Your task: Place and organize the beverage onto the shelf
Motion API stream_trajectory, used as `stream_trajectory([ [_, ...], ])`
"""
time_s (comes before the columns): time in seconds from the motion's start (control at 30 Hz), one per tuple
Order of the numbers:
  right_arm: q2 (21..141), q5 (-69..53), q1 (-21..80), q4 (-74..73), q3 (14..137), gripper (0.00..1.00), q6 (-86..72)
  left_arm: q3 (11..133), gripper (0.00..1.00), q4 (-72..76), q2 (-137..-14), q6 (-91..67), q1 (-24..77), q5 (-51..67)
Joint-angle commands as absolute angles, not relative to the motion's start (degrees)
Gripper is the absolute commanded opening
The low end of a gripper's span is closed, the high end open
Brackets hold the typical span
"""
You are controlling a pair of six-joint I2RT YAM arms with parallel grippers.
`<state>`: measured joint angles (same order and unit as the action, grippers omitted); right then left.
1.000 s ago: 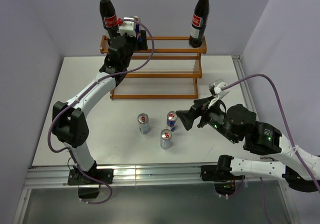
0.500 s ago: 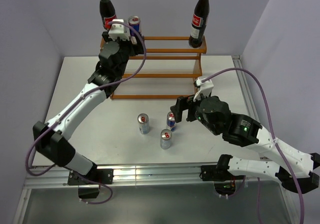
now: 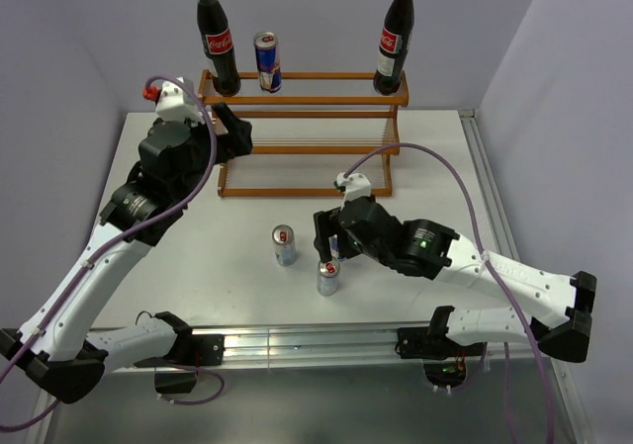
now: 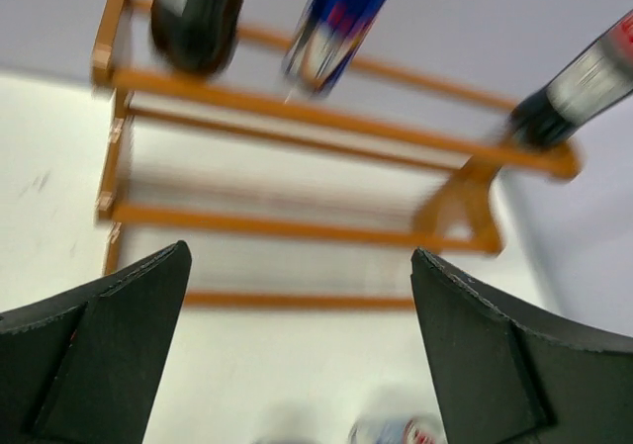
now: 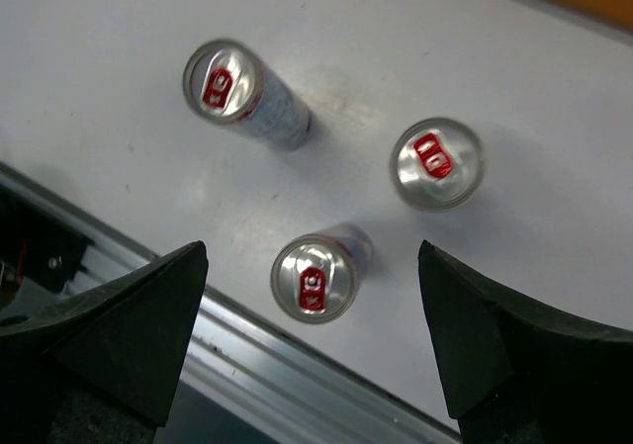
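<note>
Blue-and-silver slim cans (image 5: 312, 278), three upright on the white table (image 3: 178, 217), stand beneath the wide, empty right gripper (image 5: 313, 256). A fourth can (image 3: 266, 60) tops the reddish-brown wooden rack (image 3: 326, 98) between two dark cola bottles (image 3: 217, 44), beyond the wide left gripper (image 4: 299, 256).

the overhead view is bright and even, lit softly from above; the white counter (image 3: 435, 167) shows only faint, short shadows beside the standing cans (image 3: 284, 246), and the metal rail (image 3: 247, 341) at its near edge carries a white glare. the left wrist view is smeared by motion: the shelf (image 4: 297, 118), the cola bottle (image 4: 198, 19) and the blue can (image 4: 341, 19) on it are streaked, while the dark fingers (image 4: 109, 345) are crisper. the right wrist view is sharper; the can tops (image 5: 435, 162) gleam, and the cans lean outward toward the frame edges.
</note>
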<state>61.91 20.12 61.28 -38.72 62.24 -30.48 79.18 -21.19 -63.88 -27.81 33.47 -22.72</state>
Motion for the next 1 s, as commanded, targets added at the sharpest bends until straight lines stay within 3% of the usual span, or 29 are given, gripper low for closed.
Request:
stream_trajectory([
  [0.0,63.0,17.3,64.5,-40.6,63.3,0.94,-32.2,77.0,1.0,-35.6,-61.3,-30.3,34.0,-23.4],
  [0.13,66.7,19.0,68.5,-42.4,63.6,0.96,-33.3,72.3,0.99,-41.1,-55.9,-26.0,34.1,-22.5],
  [0.5,73.2,27.2,71.4,-46.5,61.6,0.96,-37.7,53.1,1.0,-32.8,-41.4,-22.4,34.1,-23.9],
  [0.77,73.6,22.4,71.5,-41.4,57.0,0.9,-36.5,51.5,0.99,-31.6,-39.6,-23.0,34.1,-23.3],
  [0.87,74.4,22.3,71.5,-40.7,57.0,0.82,-35.8,51.5,0.99,-32.1,-39.3,-23.3,34.1,-23.6],
  [0.97,75.3,23.0,71.5,-41.5,58.2,0.61,-35.0,52.6,1.0,-34.1,-39.3,-24.7,34.1,-27.1],
])
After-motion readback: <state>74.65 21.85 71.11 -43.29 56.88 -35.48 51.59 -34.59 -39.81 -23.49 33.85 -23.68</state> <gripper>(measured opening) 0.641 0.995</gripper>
